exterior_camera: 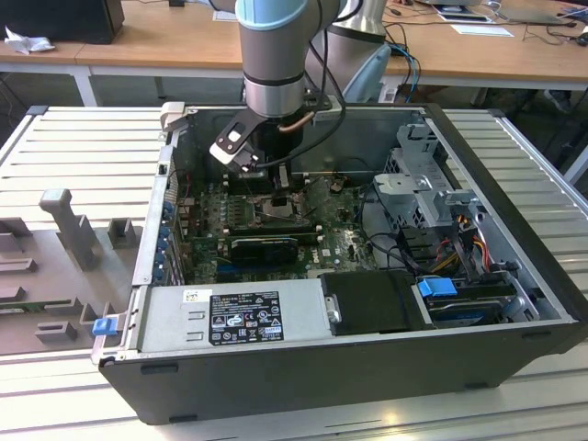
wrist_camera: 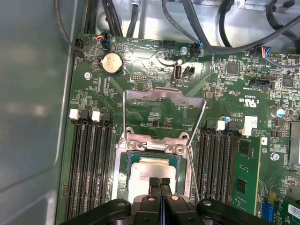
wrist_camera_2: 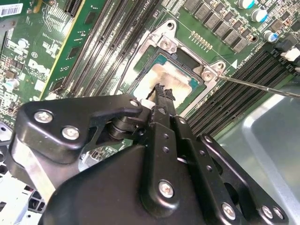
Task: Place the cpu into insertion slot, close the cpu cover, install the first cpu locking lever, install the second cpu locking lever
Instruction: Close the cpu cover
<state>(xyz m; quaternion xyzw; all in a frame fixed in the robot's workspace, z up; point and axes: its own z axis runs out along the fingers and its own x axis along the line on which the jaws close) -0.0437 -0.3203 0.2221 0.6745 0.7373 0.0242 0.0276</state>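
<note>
Power supply (exterior_camera: 230, 317): silver box with a label, set along the near wall of the case. It is on the side of the case closest to you in the exterior view.
Drive caddy (exterior_camera: 367, 303): black, just beside the power supply on the exterior view's right, with a blue latch (exterior_camera: 436, 287) next to it.
Case (exterior_camera: 322, 377): dark and lying open on the ribbed worktop (exterior_camera: 83, 147). You have grey fixtures (exterior_camera: 64, 225) right beside it on the exterior view's left.
Motherboard (exterior_camera: 340, 243): green, flat on the case floor beyond the power supply.
End effector (exterior_camera: 283, 193) (wrist_camera: 159, 182) (wrist_camera_2: 161, 89): hangs from the arm (exterior_camera: 276, 46) over the middle of the board. Its fingertips are together with nothing between them, right at the chip's top. You cannot tell whether they touch it.
Cpu (wrist_camera: 152, 169) (wrist_camera_2: 145, 77): seated in the socket, silvery top up, directly under the fingertips.
Insertion slot (wrist_camera: 123, 176): black-rimmed, between two banks of long memory slots (wrist_camera: 89, 164).
Cpu cover (wrist_camera: 161, 92): stands open, tilted up on the side of the socket away from the fingertips. You see the board through its open centre.
Locking lever (wrist_camera_2: 262, 87): thin metal rod running out from a corner screw of the socket, across the memory slots.
Desks (exterior_camera: 138, 46): wooden, far behind the case.
</note>
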